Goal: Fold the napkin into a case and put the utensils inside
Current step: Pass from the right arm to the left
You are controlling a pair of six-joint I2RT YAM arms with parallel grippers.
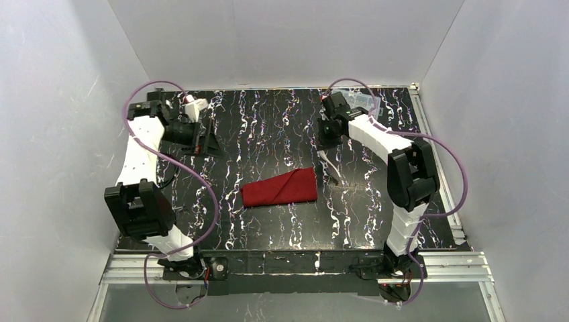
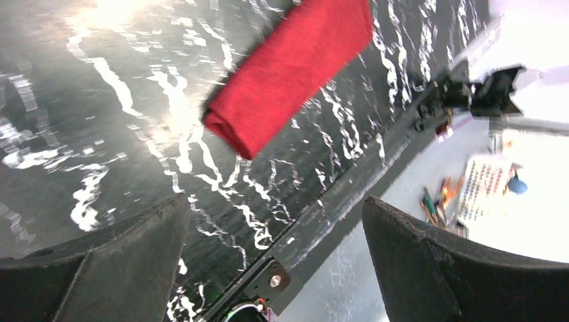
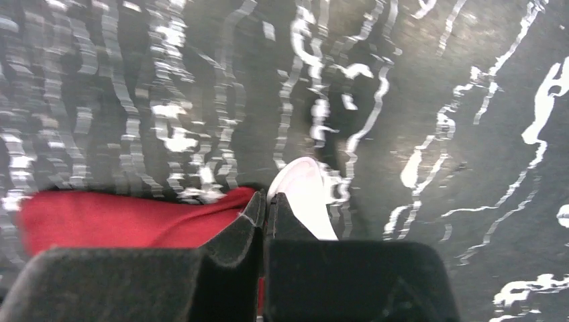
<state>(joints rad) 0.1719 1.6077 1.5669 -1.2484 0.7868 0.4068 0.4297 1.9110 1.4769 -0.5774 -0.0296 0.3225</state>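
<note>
A glossy black desk (image 1: pixel 268 228), veined with white like marble, stands boxed in by plain white walls (image 1: pixel 282 40) at the back and on both sides. Silver metal rails (image 1: pixel 443 261) edge its near and right sides. Bright light glares off the top.

Top view looks down on the whole table (image 1: pixel 268 114); both wrist views sit close, sharing the napkin (image 1: pixel 280 187).
</note>
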